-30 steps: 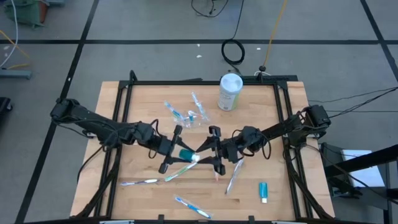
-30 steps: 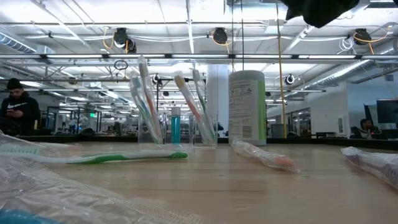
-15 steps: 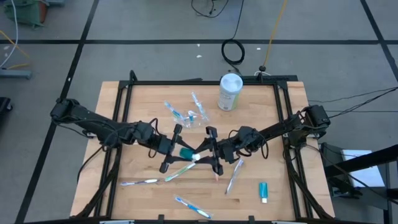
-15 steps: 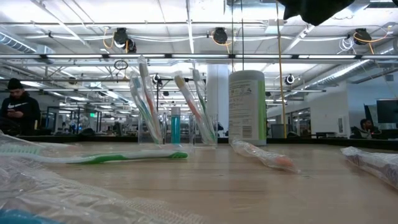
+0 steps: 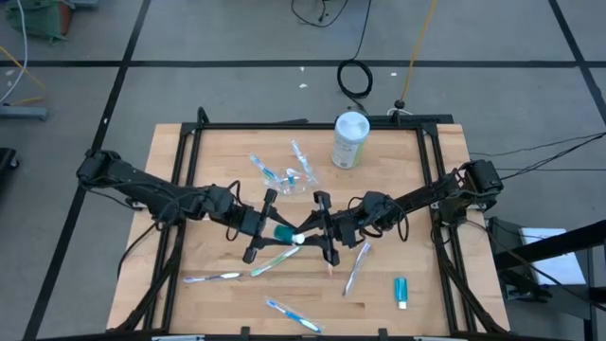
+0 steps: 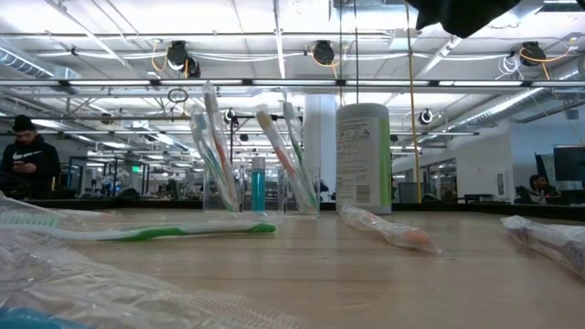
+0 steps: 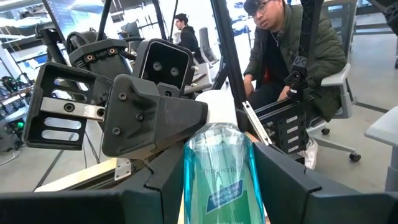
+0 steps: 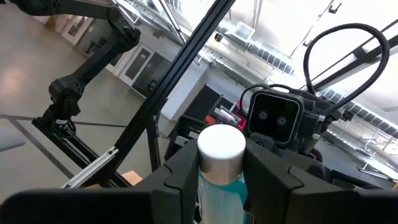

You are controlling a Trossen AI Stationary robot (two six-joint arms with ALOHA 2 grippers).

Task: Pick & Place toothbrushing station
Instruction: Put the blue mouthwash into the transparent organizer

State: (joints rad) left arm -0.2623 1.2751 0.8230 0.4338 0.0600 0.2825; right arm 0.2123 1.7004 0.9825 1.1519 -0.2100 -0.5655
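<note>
Green toothbrush (image 6: 146, 228) lying, brushes upright in cup (image 6: 219, 187), canister (image 6: 363, 157)

Both arms reach inward and meet mid-frame. The left hand (image 5: 270, 231) is clamped. The right hand (image 5: 316, 232) faces it, fingers (image 8: 186, 171) pressing in.

This is a robotics lab set in a large open-plan industrial office. A wooden worktable (image 5: 237, 152) in a black metal frame stands on a grey concrete floor (image 5: 189, 38), and cables (image 5: 355, 78) trail across the floor just beyond the table's far edge. Level across the table, the room opens into a long hall with exposed ceiling pipes (image 6: 274, 84), round hanging lamps (image 6: 177, 55) and glass-walled bays. A person in a dark cap (image 6: 26, 157) sits far behind the table, and what seems to be a monitor (image 6: 567, 164) glows at the hall's far side. Beside the table, a seated person in a green jacket (image 7: 292, 50) occupies an office chair (image 7: 339, 87).
</note>
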